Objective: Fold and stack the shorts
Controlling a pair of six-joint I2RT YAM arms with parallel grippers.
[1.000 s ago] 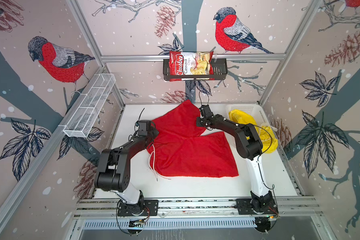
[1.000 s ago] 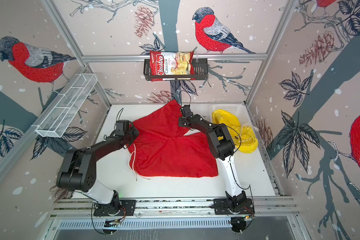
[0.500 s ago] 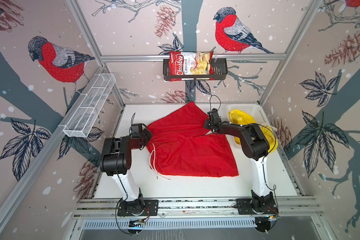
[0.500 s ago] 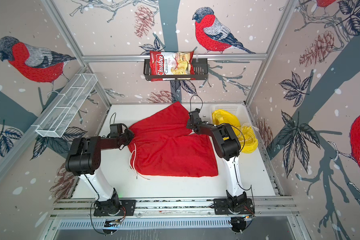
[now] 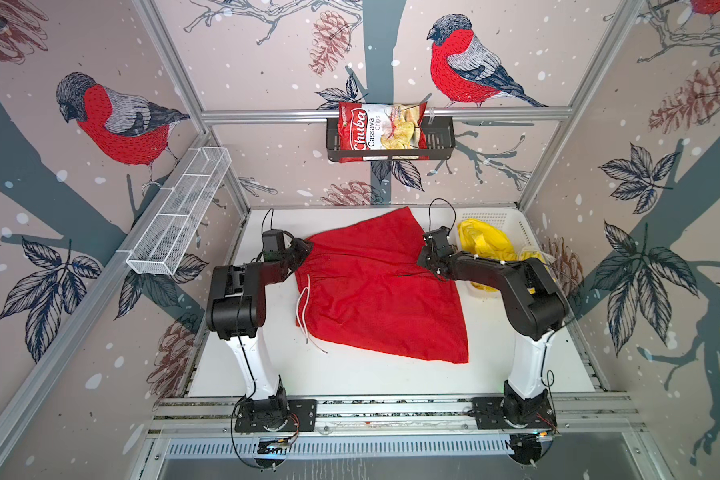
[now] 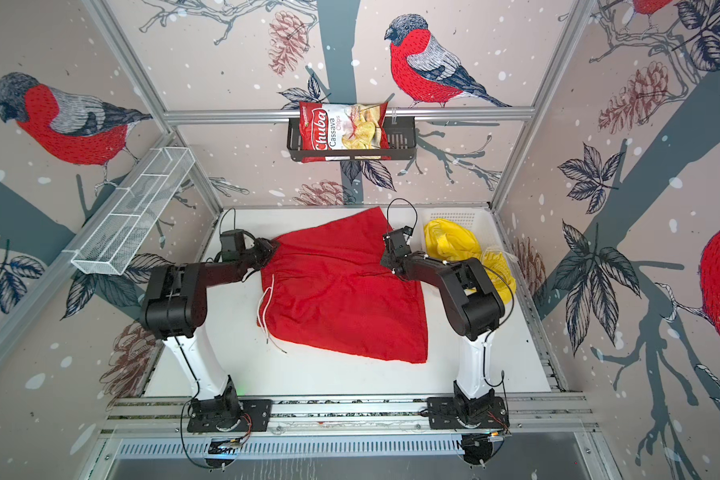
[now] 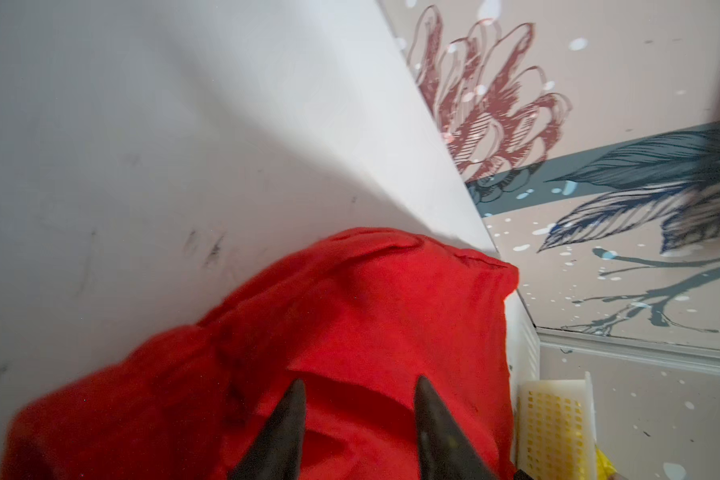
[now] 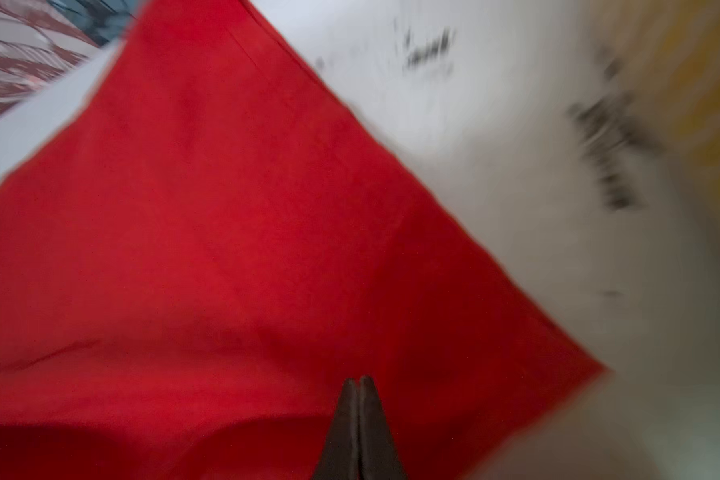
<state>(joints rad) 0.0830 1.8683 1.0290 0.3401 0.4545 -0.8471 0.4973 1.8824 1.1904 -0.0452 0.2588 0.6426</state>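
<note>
The red shorts (image 5: 375,291) (image 6: 341,299) lie spread over the middle of the white table (image 5: 350,374), white drawstring (image 5: 304,307) trailing at their left edge. My left gripper (image 5: 306,249) (image 6: 272,251) (image 7: 360,382) is at their far-left corner, open, its fingers apart just above the red shorts (image 7: 350,311). My right gripper (image 5: 420,259) (image 6: 385,262) (image 8: 358,380) is shut at their right edge, where the red shorts (image 8: 225,228) rise to its tips. The yellow shorts (image 5: 481,245) (image 6: 449,245) are bunched in the white basket (image 5: 487,218) at the back right, partly hidden behind the right arm.
A black wall rack holds a red chips bag (image 5: 381,131) above the table's back edge. A white wire shelf (image 5: 179,216) hangs on the left wall. The perforated basket (image 7: 553,419) stands close to the shorts' far corner. Both arm bases sit on the front rail.
My left gripper has opened and let go of the shorts' left corner. Both grippers drew apart, spreading the upper part of the red shorts wider; the right one stays shut.
</note>
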